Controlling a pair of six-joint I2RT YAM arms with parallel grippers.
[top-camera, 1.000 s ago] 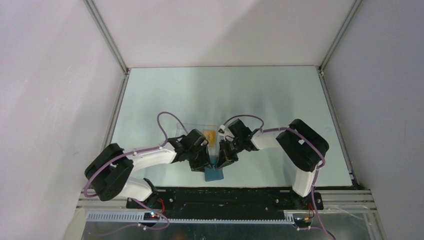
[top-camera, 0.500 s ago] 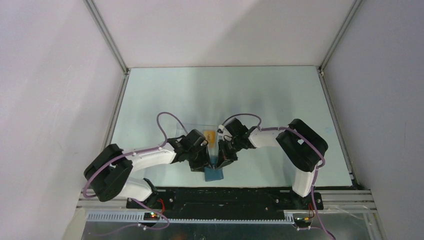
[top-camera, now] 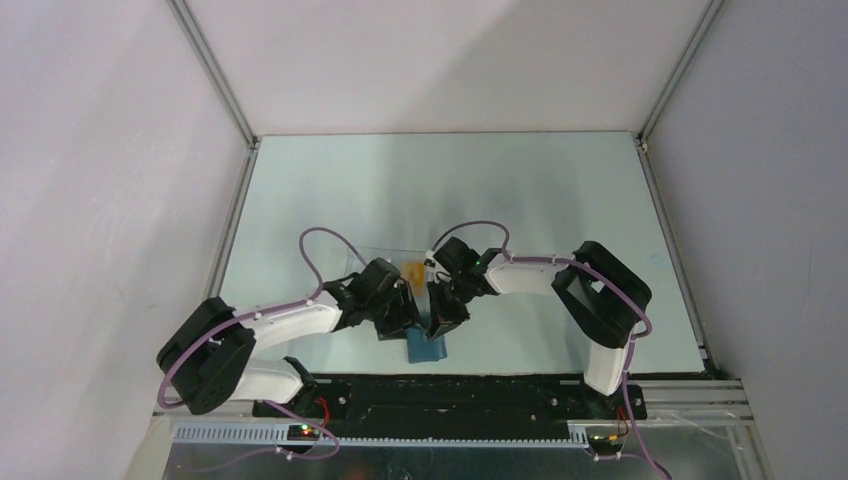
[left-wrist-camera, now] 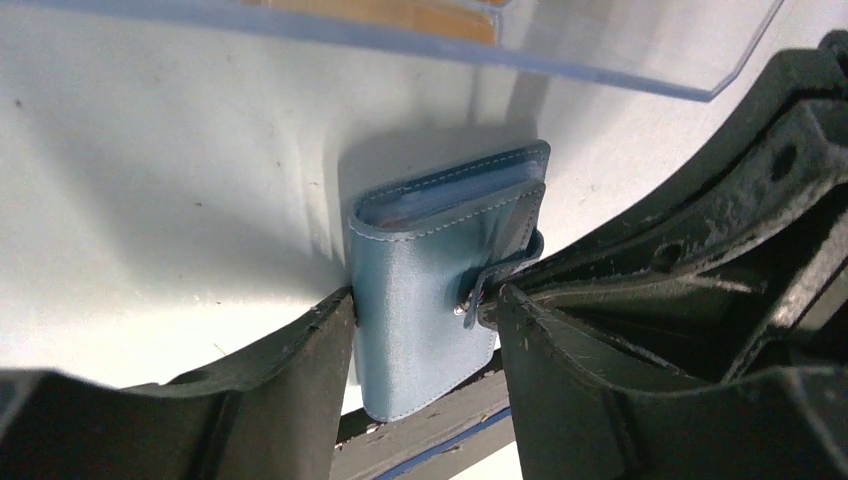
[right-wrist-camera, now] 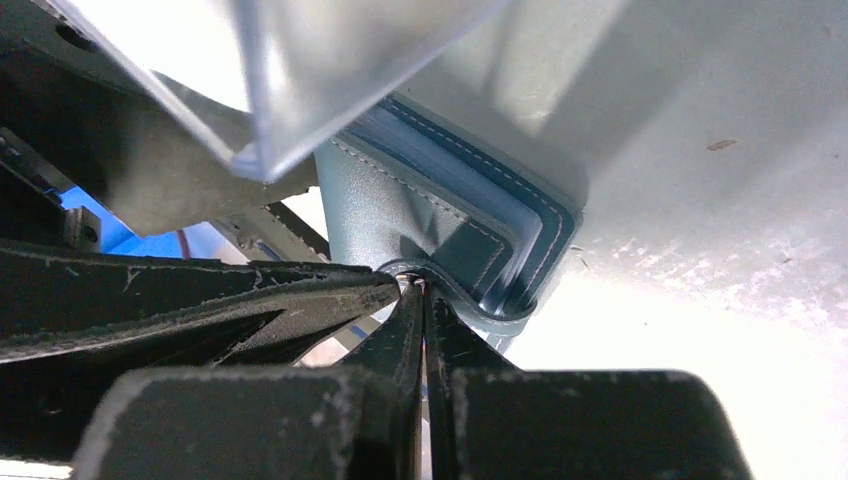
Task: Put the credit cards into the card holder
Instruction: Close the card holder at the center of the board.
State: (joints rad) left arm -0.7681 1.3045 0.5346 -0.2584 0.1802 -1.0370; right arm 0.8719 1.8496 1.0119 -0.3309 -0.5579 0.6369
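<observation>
Two sets of fingers meet at the card holder (top-camera: pixel 427 347), a closed blue wallet at the near edge of the table (top-camera: pixel 560 200). The right gripper (top-camera: pixel 441 318) is clenched: in its wrist view the two fingertips (right-wrist-camera: pixel 395 330) press together with no gap, pinching the holder's snap strap right at their tips, and the folded blue body extends just beyond them. The left gripper (top-camera: pixel 398 322) has its fingers (left-wrist-camera: pixel 300 380) spread, and the wallet lies between them with its stitched open edge pointing away from the tips. One finger touches the wallet's long side and the other sits just beside the strap and its metal snap. Whether this pair is squeezing the wallet or only bracketing it cannot be told. Beyond both sets of fingertips a clear plastic box stands on the table. One orange credit card (top-camera: pixel 413 272) shows past the tips of the left fingers, seen through that box and apart from the wallet. No card edge can be made out within the holder's closed layers.
</observation>
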